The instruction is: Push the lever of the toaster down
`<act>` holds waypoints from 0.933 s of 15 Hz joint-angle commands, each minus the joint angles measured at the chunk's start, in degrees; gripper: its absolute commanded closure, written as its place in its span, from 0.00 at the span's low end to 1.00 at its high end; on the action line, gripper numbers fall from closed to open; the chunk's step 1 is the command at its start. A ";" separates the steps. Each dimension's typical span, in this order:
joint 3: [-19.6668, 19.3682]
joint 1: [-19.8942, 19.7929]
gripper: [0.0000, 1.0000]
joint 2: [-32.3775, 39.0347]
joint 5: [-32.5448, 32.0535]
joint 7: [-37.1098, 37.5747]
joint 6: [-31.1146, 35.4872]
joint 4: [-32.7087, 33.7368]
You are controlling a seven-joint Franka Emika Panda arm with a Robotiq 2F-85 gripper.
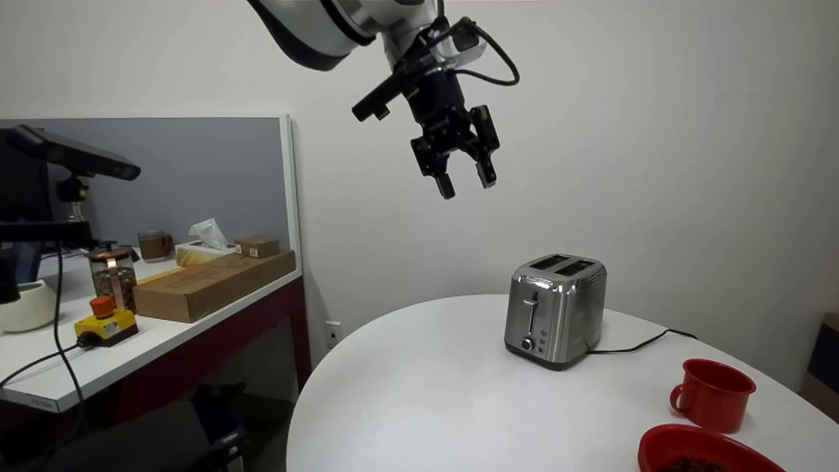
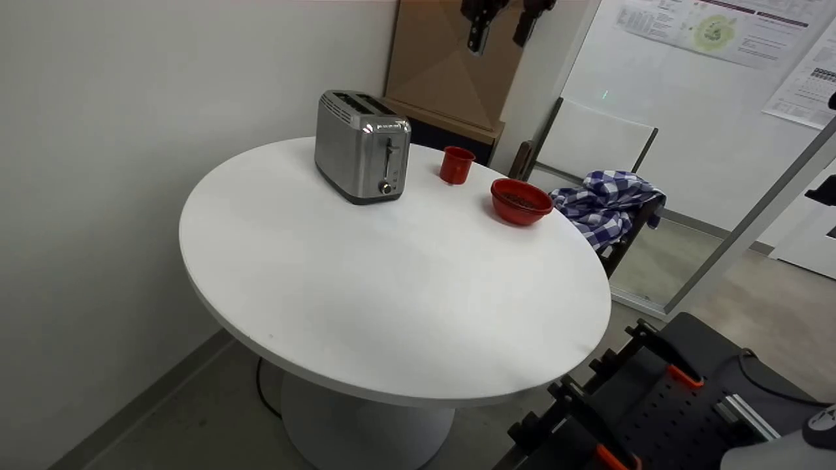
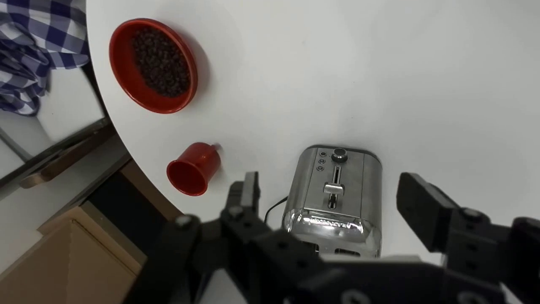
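One claw (image 3: 329, 183) is near, low in the wrist view, its fingers (image 3: 424, 211) wide apart, holding nothing. Well below, seen between them, is the lever (image 3: 333, 188) of the toaster (image 3: 350, 202), right of the frame's middle, its slot (image 3: 336, 174) running up and down.

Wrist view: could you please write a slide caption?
Open gripper facing a toaster, lever up; red cup and red bowl on the table.

Toaster (image 2: 359, 153), mug (image 2: 455, 168), bowl (image 2: 513, 215) on table (image 2: 392, 300)
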 commanded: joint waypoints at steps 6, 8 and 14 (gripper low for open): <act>-6.36 4.75 0.86 17.62 -14.44 9.52 3.63 13.71; -8.18 6.54 0.99 21.08 -18.45 11.09 6.59 15.58; -12.81 11.43 1.00 31.13 -22.67 14.26 12.64 21.90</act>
